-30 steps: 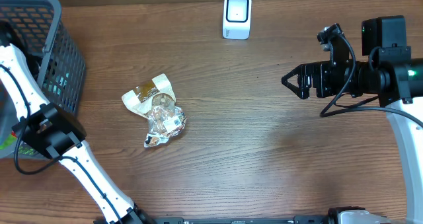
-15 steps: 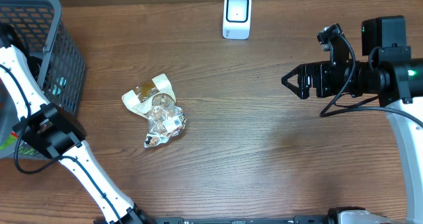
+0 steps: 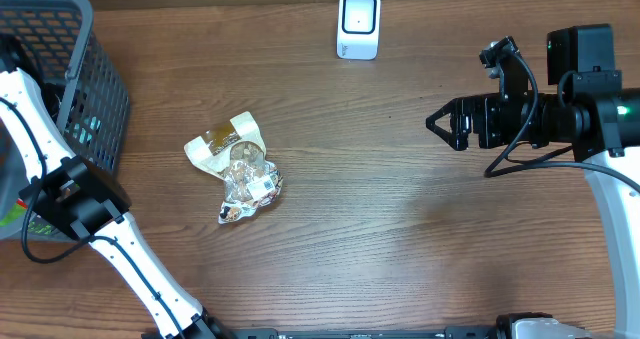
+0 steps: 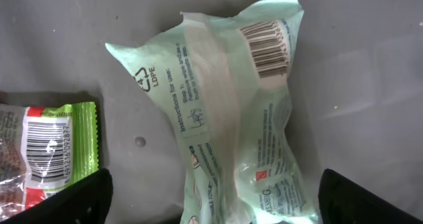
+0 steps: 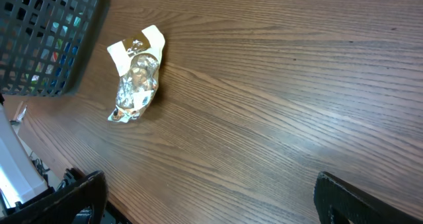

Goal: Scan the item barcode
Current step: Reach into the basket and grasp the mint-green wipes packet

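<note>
In the left wrist view a pale green packet (image 4: 225,118) lies on the grey floor of the basket, its barcode (image 4: 266,47) facing up near the top right corner. My left gripper (image 4: 215,201) is open, one finger on each side of the packet's lower end, neither touching it. In the overhead view that gripper is hidden inside the basket (image 3: 95,89). The white scanner (image 3: 359,24) stands at the table's far edge. My right gripper (image 3: 432,121) hovers open over bare wood at the right, with nothing between its fingers (image 5: 73,197).
A second packet with a green edge and its own barcode (image 4: 49,151) lies left of the pale one in the basket. A crumpled clear and gold wrapper (image 3: 238,164) sits on the table between basket and scanner, also seen from the right wrist (image 5: 135,82).
</note>
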`<action>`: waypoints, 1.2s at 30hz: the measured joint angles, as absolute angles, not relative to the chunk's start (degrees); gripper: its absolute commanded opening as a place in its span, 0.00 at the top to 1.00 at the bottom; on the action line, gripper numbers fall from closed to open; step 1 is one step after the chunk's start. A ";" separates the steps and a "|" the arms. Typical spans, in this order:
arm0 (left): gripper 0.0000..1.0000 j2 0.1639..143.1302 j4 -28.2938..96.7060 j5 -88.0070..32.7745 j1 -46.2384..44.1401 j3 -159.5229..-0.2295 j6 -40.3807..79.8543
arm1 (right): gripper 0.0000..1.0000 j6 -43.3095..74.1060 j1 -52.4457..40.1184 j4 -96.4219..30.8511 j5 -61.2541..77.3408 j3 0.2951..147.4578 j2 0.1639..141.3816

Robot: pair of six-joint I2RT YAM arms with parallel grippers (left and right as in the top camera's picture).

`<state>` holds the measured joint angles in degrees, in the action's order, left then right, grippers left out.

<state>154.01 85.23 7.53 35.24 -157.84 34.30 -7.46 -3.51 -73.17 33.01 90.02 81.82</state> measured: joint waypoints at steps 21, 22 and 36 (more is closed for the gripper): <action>0.14 150.36 76.16 7.11 34.74 -144.35 34.11 | 0.00 -7.46 -3.53 -73.19 33.01 90.02 81.82; 0.17 150.39 75.81 7.01 34.89 -143.55 34.15 | 0.00 -7.46 -3.53 -73.17 33.04 90.02 81.82; 0.96 150.26 76.82 4.78 36.34 -144.03 32.73 | 0.00 -7.49 -3.51 -73.14 33.01 90.02 81.82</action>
<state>150.26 76.82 4.78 36.34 -144.03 32.73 -7.49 -3.51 -73.14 33.01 90.02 81.82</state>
